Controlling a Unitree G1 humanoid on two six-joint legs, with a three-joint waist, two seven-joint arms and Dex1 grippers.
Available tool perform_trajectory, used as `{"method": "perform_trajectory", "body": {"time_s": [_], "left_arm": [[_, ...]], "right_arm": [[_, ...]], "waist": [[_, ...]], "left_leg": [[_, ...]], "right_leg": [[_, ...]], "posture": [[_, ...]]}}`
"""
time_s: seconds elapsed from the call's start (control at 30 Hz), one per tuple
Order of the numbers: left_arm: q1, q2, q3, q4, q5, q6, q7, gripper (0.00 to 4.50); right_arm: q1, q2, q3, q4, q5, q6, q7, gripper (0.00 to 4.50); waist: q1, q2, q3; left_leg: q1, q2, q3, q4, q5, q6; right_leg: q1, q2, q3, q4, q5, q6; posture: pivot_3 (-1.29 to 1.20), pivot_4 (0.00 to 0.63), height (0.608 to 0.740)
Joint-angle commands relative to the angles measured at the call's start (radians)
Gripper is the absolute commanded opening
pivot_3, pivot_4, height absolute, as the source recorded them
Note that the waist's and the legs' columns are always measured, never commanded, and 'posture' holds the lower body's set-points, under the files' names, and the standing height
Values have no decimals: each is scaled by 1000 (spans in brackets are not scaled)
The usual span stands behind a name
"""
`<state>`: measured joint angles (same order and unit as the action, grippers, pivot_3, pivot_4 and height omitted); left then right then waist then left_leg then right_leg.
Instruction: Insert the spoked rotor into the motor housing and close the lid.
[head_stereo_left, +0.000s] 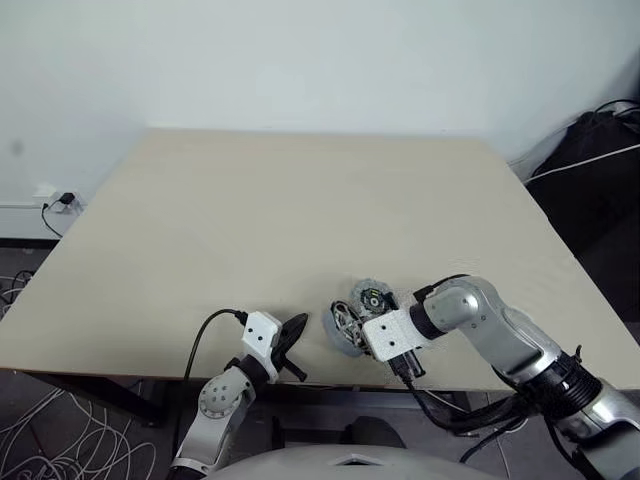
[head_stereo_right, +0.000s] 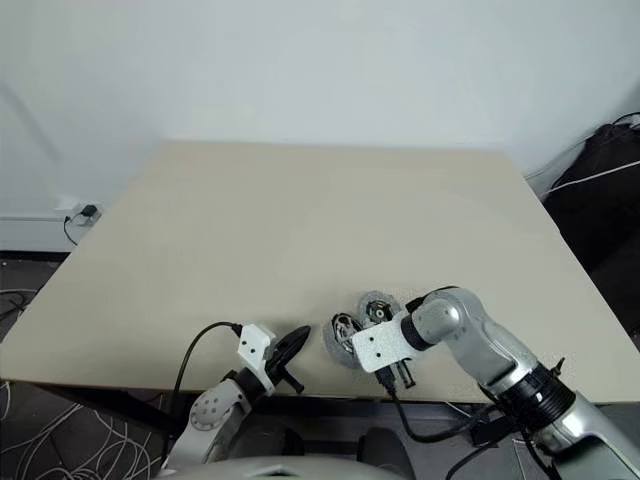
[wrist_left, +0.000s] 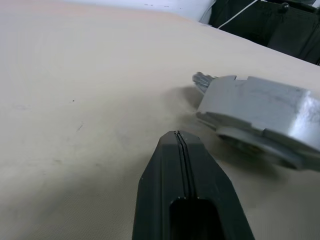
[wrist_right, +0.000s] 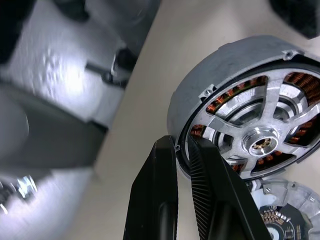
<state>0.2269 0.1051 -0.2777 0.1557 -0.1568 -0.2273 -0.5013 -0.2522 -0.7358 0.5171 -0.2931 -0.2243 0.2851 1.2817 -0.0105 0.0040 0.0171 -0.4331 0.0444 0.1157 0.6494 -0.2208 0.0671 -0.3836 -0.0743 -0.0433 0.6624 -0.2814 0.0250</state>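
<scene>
Right gripper (wrist_right: 182, 150) pinches rim of motor housing (wrist_right: 200, 80), spoked rotor (wrist_right: 257, 135) seated inside, near table's (head_stereo_left: 250, 220) near edge. Lid (wrist_right: 285, 210) beside, partly cut off. Left gripper (wrist_left: 179, 137) clenched, empty. Far tabletop open.

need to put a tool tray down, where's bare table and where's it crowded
The table is bare across its far half up to the wall, and along its left side down to the left gripper. It is crowded near the front edge, right of centre: the motor housing, the lid just behind it, and the right gripper at the housing's rim.
</scene>
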Motion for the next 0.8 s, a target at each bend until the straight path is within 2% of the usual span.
{"method": "perform_trajectory", "body": {"time_s": [0.03,0.17,0.3,0.8], "left_arm": [[-4,-11,-8,-40,7,-3,0,0],[8,-7,-15,-89,5,26,6,0],[25,1,-14,-150,1,64,10,0],[81,55,-23,-308,12,135,22,0]], "right_arm": [[-2,34,-24,-78,-14,150,-61,119],[-6,105,-2,-71,-54,320,-146,119],[-35,150,19,-31,-70,408,-204,119],[-138,272,36,118,-6,506,-311,119]], "waist": [[0,0,0],[0,0,0],[1,0,0],[-6,0,0]], "left_leg": [[0,0,0,0,0,0],[0,0,0,0,0,0],[0,0,0,1,0,0],[0,0,0,0,0,0]], "right_leg": [[0,0,0,0,0,0],[0,-2,-2,0,0,0],[0,-2,-3,1,0,0],[0,-4,-8,1,1,1]], "posture": [[0,0,740],[0,0,740],[0,0,740],[0,0,740]]}}
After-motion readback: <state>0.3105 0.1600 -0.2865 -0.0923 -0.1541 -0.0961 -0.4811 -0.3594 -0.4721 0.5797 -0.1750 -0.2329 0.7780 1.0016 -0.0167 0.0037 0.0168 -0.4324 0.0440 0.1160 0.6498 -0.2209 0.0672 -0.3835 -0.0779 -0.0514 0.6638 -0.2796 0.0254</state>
